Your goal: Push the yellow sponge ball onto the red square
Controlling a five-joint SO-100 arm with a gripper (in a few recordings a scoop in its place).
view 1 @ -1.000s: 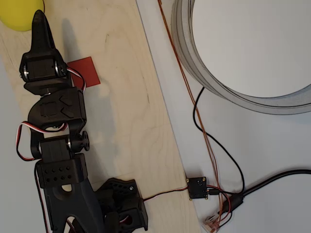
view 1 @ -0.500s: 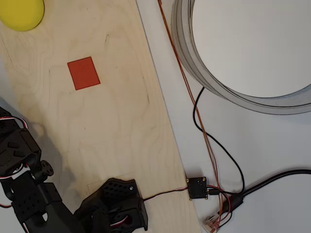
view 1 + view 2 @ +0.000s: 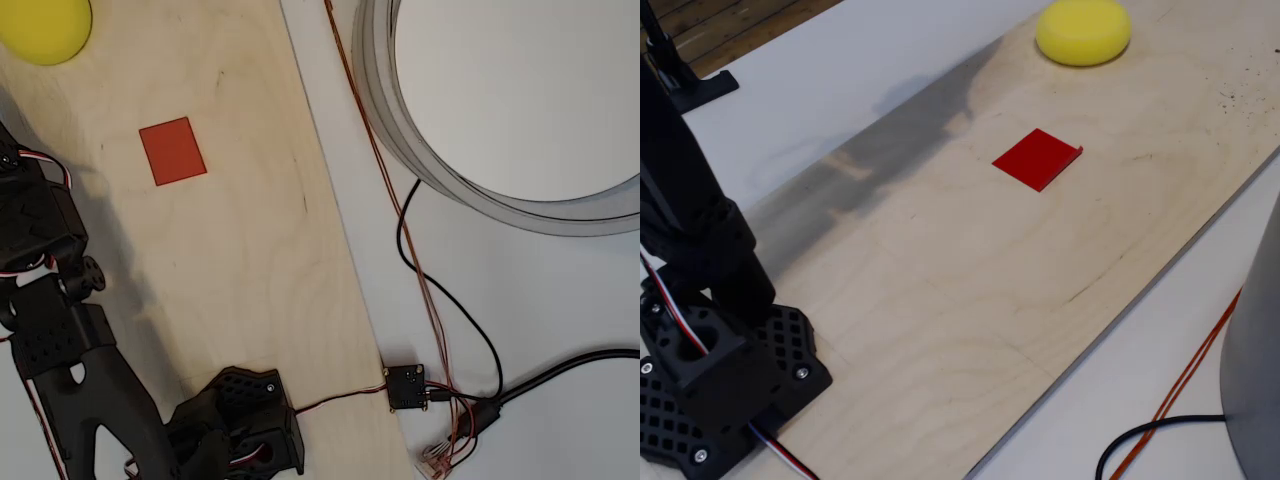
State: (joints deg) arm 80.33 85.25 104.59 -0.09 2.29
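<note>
Yellow sponge ball [image 3: 42, 28] sits far left on the board [image 3: 250, 250], well apart from the red square [image 3: 172, 151] nearer me; pincer's spread I cannot tell; best I reach behind the ball and nudge slowly, straight toward the patch.

Overhead looks straight down on my board [image 3: 250, 250]; the fixed view sits low beside my base [image 3: 720, 385], sharing the board.

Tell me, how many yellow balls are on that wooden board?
1. The yellow sponge ball sits at the far end of the wooden board in the fixed view, beyond the red square and apart from it.
</note>
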